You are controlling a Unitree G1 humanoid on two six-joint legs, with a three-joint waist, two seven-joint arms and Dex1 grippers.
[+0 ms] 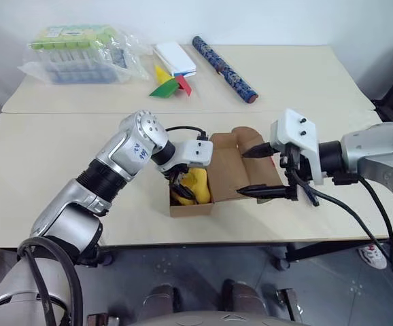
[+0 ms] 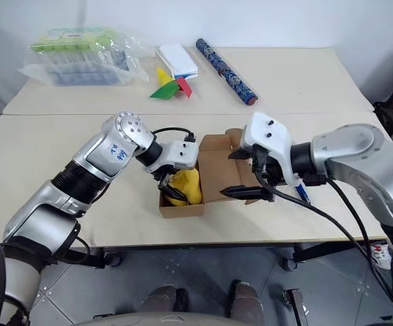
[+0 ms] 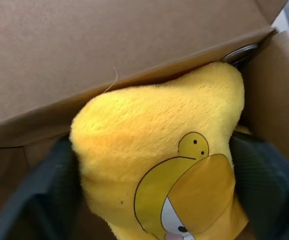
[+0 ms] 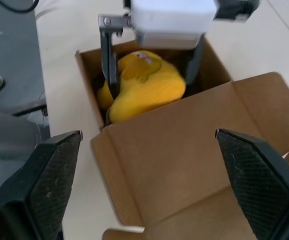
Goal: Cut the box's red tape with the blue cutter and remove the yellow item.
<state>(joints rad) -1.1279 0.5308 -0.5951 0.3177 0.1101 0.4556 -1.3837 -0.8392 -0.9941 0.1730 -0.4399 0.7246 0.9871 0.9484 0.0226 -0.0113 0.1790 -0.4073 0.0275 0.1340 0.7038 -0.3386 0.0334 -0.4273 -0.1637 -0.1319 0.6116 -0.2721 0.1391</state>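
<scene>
The brown box (image 1: 191, 208) stands open near the table's front edge, its lid flap (image 1: 234, 163) folded back to the right. Inside lies the yellow item (image 1: 198, 185), a plush toy with a printed face (image 3: 154, 150). My left gripper (image 4: 150, 80) reaches down into the box, open, with one finger along each side of the toy. My right gripper (image 1: 242, 173) hovers open just above the flap, with nothing between its fingers. A slim blue cutter (image 2: 304, 193) lies on the table behind my right wrist, partly hidden. The red tape is mostly hidden.
At the back left sits a clear pack of green-capped tubes (image 1: 81, 54). Beside it are a white pad (image 1: 176, 58), a paper pinwheel (image 1: 171, 85) and a long dark blue roll (image 1: 224, 68). The table's front edge (image 1: 251, 238) runs just below the box.
</scene>
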